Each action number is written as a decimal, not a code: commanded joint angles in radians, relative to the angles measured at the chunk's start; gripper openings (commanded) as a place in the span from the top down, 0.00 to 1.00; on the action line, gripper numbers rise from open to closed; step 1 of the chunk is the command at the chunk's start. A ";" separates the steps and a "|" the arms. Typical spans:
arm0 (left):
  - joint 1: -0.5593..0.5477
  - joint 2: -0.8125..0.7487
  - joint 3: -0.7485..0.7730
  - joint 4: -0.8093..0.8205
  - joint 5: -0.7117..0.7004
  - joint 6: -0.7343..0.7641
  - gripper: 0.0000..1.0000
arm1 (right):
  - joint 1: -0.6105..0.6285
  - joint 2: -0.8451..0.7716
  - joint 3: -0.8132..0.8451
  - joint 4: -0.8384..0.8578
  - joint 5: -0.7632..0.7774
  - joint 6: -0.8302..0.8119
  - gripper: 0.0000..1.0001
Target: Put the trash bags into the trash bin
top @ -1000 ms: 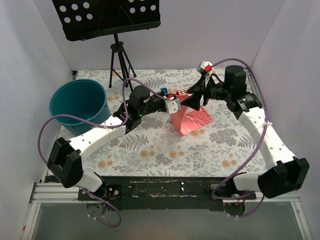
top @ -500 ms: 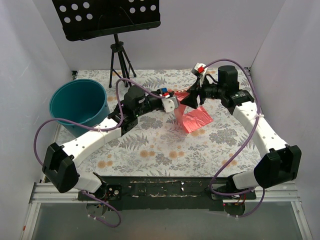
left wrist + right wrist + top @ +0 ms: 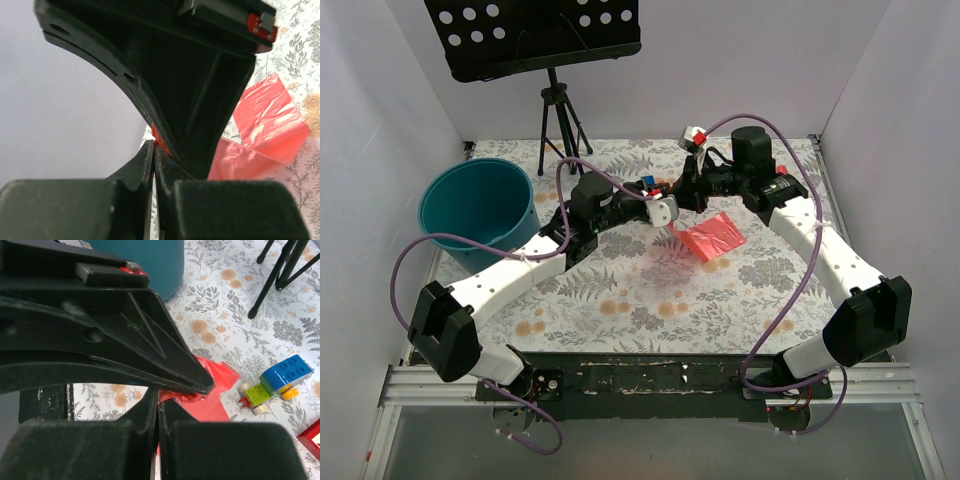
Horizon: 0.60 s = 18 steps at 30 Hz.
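The large round teal plastic bucket (image 3: pixel 450 200) stands at the far left. The thin translucent pink-red film bag (image 3: pixel 713 238) lies mid-table, well to its right. The left gripper (image 3: pixel 153 147) and right gripper (image 3: pixel 158 402) are both clamped tight on its raised left corner.

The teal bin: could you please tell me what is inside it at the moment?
Nothing shows inside the trash bin: only its bare teal interior. The inner face of its near wall is hidden behind the rim. The trash bag lies outside, to its right.
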 commanded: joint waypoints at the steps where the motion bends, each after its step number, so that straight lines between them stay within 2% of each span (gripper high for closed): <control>1: -0.006 0.018 0.030 0.019 0.072 0.056 1.00 | -0.008 0.025 0.037 0.062 -0.022 0.033 0.99; 4: -0.004 -0.013 0.012 0.013 0.123 0.070 1.00 | -0.025 0.061 0.050 0.029 0.069 -0.030 0.99; 7: -0.004 -0.033 -0.010 0.002 0.141 0.087 1.00 | -0.030 0.087 0.072 -0.004 0.082 -0.062 0.99; 14: -0.006 0.019 -0.010 -0.036 0.071 0.171 1.00 | 0.004 0.039 0.119 0.073 -0.035 0.067 0.99; 18: -0.004 0.055 0.008 -0.065 0.022 0.211 1.00 | 0.010 0.027 0.141 0.064 -0.074 0.084 0.99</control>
